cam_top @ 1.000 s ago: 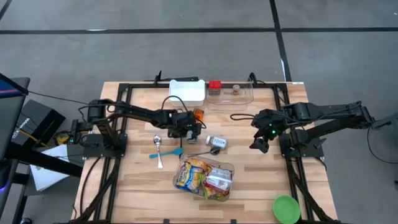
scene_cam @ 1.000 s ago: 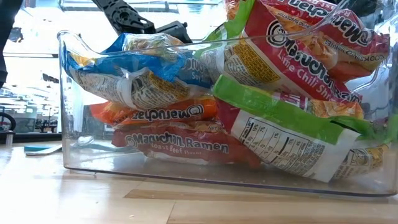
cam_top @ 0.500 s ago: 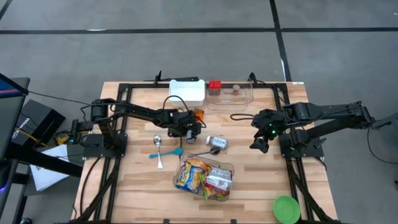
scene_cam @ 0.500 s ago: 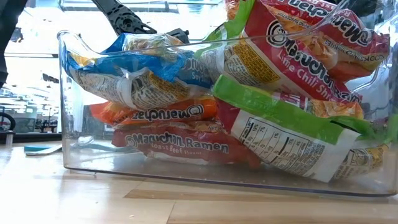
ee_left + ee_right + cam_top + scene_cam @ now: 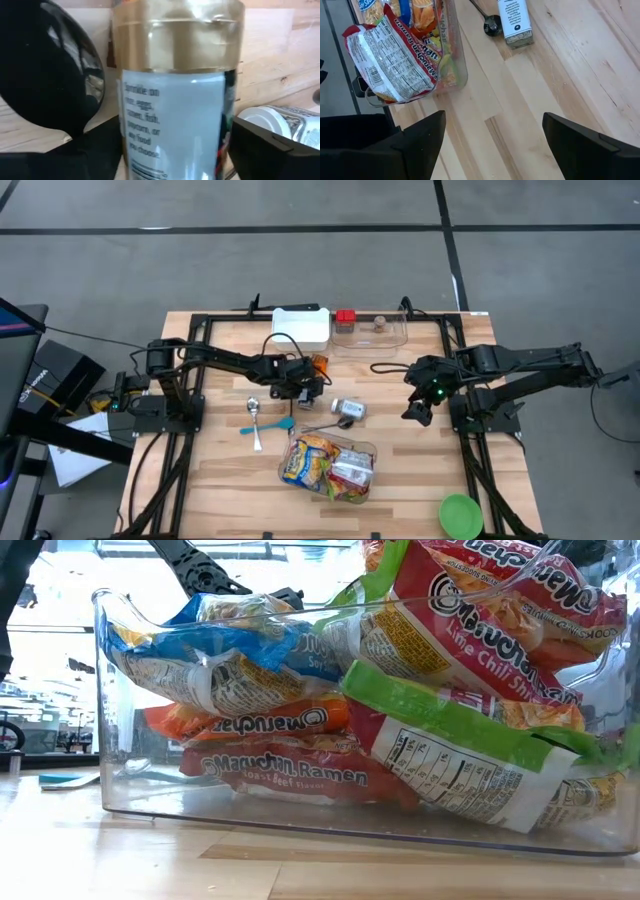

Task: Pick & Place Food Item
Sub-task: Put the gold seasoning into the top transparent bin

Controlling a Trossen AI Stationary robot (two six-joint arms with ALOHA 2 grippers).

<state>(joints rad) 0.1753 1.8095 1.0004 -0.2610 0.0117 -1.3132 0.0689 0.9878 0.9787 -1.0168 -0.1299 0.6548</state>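
Observation:
A seasoning bottle (image 5: 175,100) with an amber cap (image 5: 318,364) and a white label stands near the table's middle. My left gripper (image 5: 308,383) is open around it, one dark finger (image 5: 75,155) on each side of its lower body. A second white jar (image 5: 348,409) lies on its side nearby. A clear bin (image 5: 330,465) piled with ramen packets (image 5: 300,770) sits nearer the front edge. My right gripper (image 5: 418,412) hangs open above bare wood at the right, holding nothing (image 5: 492,145). My left gripper's fingers come at the bottle's lower body (image 5: 170,155) slanting down from the table's left. They stand close on either side of it. Whether they touch it I cannot tell.
A black shiny rounded thing (image 5: 50,75) lies beside the bottle. A metal spoon (image 5: 254,408) and a blue spoon (image 5: 265,426) lie left of the bin. A white box (image 5: 301,326) and a clear tray (image 5: 370,328) stand at the far edge. A green bowl (image 5: 460,515) sits front right.

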